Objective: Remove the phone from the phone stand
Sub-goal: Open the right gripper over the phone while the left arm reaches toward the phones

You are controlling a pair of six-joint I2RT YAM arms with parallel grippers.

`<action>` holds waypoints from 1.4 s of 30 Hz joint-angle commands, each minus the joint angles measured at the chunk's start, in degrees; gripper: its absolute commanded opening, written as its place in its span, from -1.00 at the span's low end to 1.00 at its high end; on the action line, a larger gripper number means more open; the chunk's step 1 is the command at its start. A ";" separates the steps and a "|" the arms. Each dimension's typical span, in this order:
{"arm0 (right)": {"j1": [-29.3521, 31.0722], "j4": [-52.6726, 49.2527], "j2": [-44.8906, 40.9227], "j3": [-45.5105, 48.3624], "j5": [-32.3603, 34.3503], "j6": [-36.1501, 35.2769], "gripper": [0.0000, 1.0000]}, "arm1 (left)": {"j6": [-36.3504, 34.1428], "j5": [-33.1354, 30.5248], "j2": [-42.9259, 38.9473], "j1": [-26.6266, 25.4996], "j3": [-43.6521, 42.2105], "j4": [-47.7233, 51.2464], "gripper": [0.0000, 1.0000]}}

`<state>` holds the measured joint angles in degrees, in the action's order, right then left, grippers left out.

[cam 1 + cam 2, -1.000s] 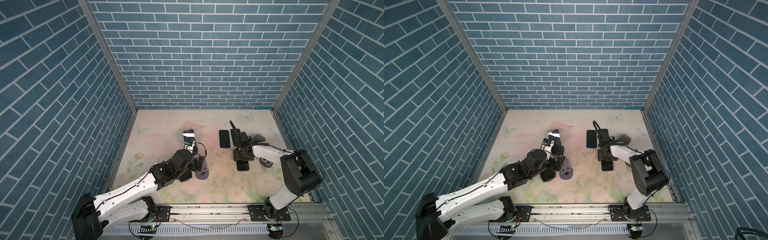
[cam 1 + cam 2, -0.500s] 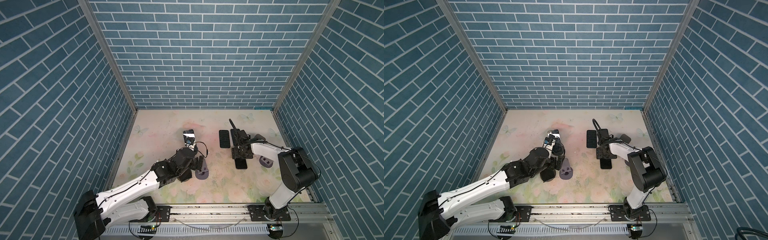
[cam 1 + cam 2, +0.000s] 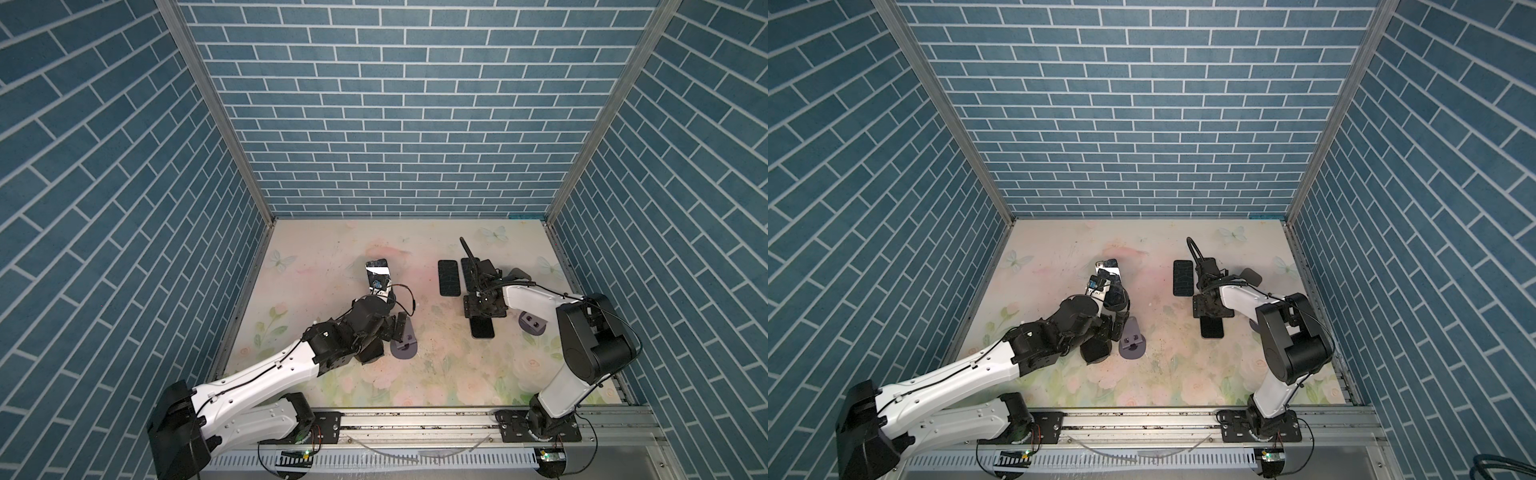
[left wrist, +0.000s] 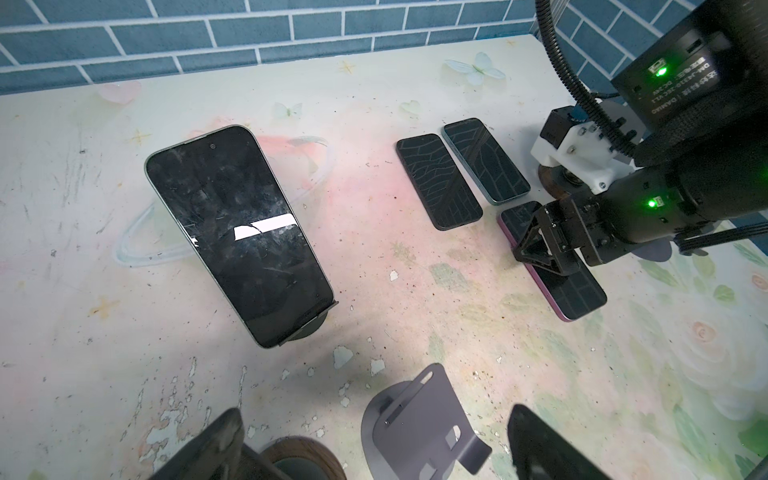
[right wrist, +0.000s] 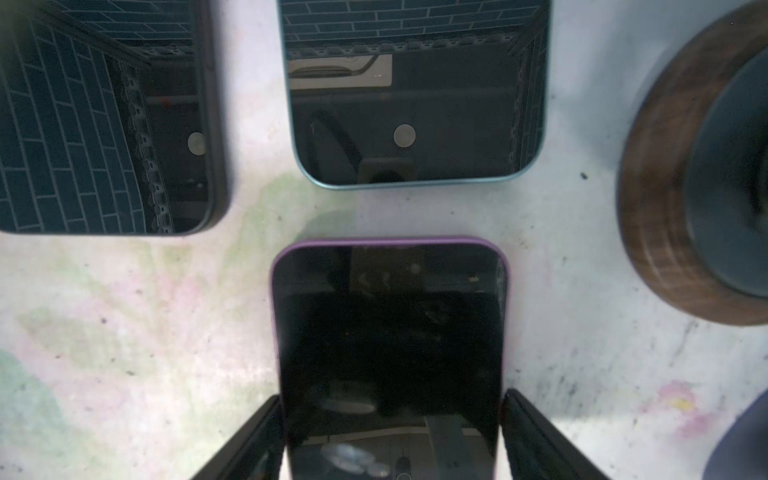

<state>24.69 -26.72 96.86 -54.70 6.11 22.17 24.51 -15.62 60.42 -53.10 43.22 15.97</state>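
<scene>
Purple-edged black phone [image 5: 390, 332] is flanked at lower centre by right gripper [image 5: 390, 397] fingers [image 5: 249, 444]; grip cannot be told. Left gripper [image 4: 374, 419] is spread wide open.

My feed shows a cell closed in on three sides by blue brick-patterned walls with pale joints: a back wall [image 3: 399, 124] and two side walls [image 3: 104, 208]. Bare metal posts [image 3: 220, 112] run down both back corners. The worktop [image 3: 332, 257] has a pale print of roses and butterflies [image 4: 478, 68], and it is scuffed, speckled and flaking in places. A metal rail [image 3: 415, 419] edges its near side, with a white slotted duct [image 3: 374, 459] below it. The light is soft and even.
</scene>
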 commanded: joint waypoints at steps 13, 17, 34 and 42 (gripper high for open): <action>-0.34 -1.08 -2.21 1.17 -0.79 -1.34 0.76 | 12.03 -4.53 5.72 -2.63 9.31 15.97 0.99; -0.36 0.14 -4.29 1.00 -1.69 -1.58 0.81 | 16.89 -6.23 9.89 -5.80 14.24 20.97 0.99; -1.61 3.69 -10.20 0.69 -3.21 -2.73 0.89 | 42.74 -18.22 25.52 -14.85 24.40 28.61 0.99; -3.39 5.69 -13.47 3.82 -5.00 -2.73 0.89 | 49.32 -19.25 28.40 -14.87 23.23 25.98 0.99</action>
<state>21.93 -21.82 85.45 -53.17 2.13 20.91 69.67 -32.99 87.90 -67.66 66.92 42.17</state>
